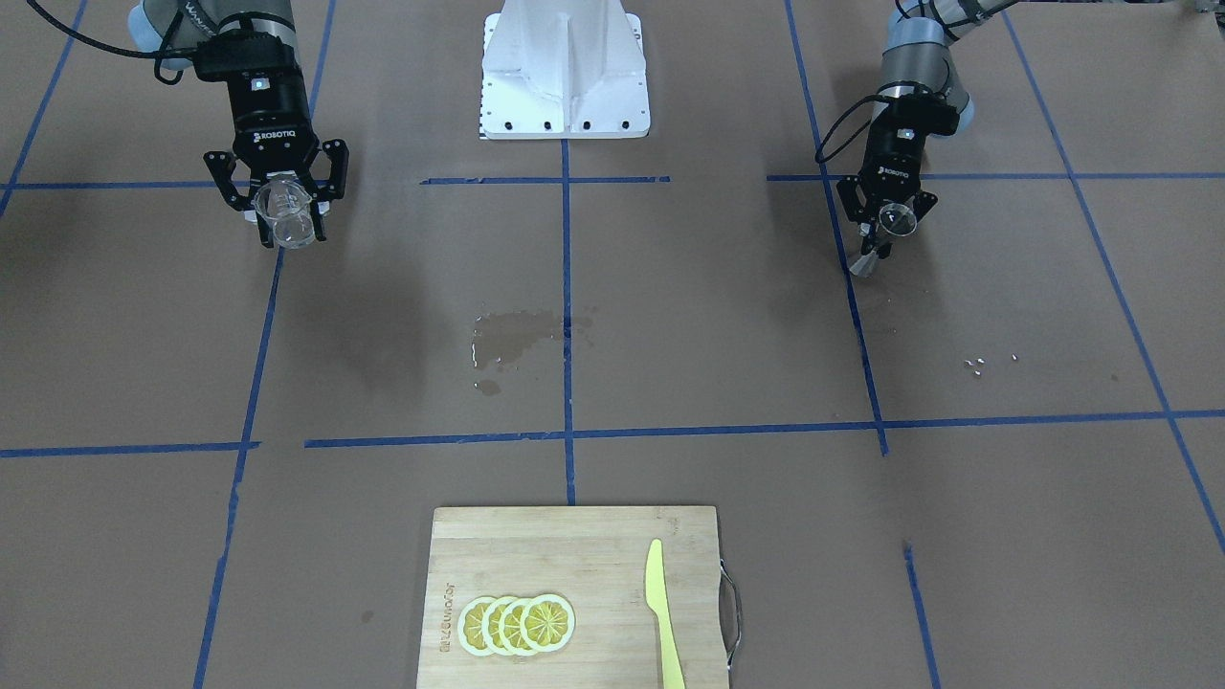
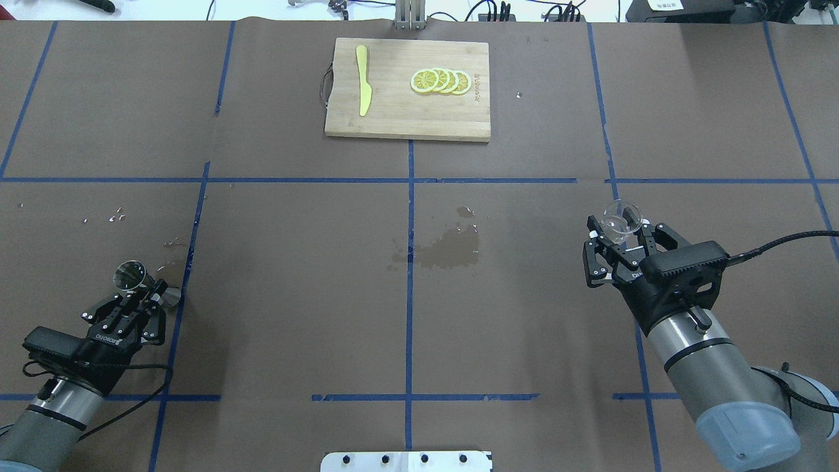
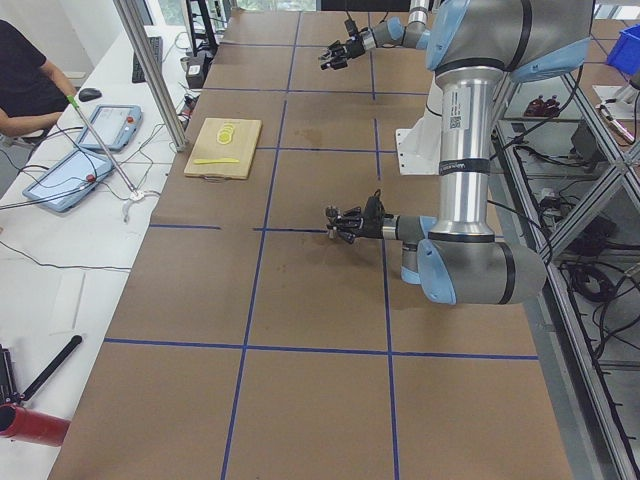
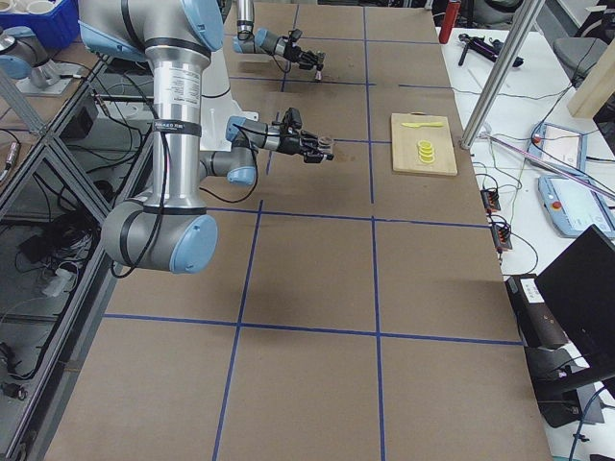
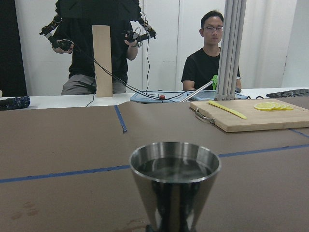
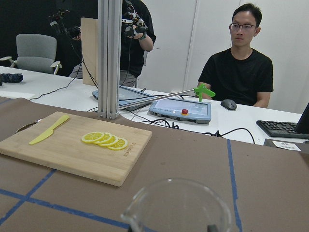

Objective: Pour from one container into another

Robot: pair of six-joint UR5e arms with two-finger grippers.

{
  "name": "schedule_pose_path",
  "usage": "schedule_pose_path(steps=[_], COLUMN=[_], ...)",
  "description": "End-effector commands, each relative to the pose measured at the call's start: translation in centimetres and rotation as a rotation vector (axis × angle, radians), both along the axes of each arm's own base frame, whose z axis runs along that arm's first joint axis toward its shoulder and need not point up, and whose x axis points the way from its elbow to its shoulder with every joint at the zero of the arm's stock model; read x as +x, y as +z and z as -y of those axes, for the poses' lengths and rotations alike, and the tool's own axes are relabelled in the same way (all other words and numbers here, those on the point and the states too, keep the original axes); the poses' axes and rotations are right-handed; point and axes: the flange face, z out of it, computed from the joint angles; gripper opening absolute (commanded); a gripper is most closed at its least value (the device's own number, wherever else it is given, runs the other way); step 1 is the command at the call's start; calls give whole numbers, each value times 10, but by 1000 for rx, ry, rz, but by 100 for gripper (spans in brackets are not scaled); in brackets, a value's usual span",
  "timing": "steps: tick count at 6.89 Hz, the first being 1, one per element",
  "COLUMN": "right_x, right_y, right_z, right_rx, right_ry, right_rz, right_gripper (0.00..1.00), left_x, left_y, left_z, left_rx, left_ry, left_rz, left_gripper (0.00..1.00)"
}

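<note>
Overhead exterior: the right gripper (image 2: 619, 237) was clamped on the clear glass tumbler (image 2: 621, 219) at the table's right side. The left gripper (image 2: 152, 295) was closed around the silver jigger (image 2: 130, 275) at far left; the jigger apparently held liquid. A wet patch (image 2: 442, 249) lay mid-table.

From behind the robot, the table (image 2: 295, 295) is covered in brown paper crossed by blue tape lines (image 2: 409, 328). A wooden cutting board (image 2: 393, 121) lies at twelve o'clock near the far edge, a dark wet patch (image 2: 446, 250) just right of centre, small shiny specks (image 2: 117, 216) at nine o'clock, the white base plate (image 2: 406, 461) at six o'clock
</note>
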Motion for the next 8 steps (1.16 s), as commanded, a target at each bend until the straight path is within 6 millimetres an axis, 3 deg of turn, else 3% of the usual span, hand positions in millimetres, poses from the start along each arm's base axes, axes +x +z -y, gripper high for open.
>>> schedule_pose_path(steps=[1,4,8], right_x=[0,0,1], right_y=[0,0,-1], right_z=[0,0,0], right_rx=[0,0,1], right_ry=[1,1,2], right_rz=[0,0,3], right_gripper=[0,0,0], left_x=[1,-7,-3], left_y=[0,5,13], left_z=[3,13,14], left_rx=[-1,-2,-5], left_ry=[12,-7,18], left_rz=[-2,11,26], left_gripper=[0,0,0])
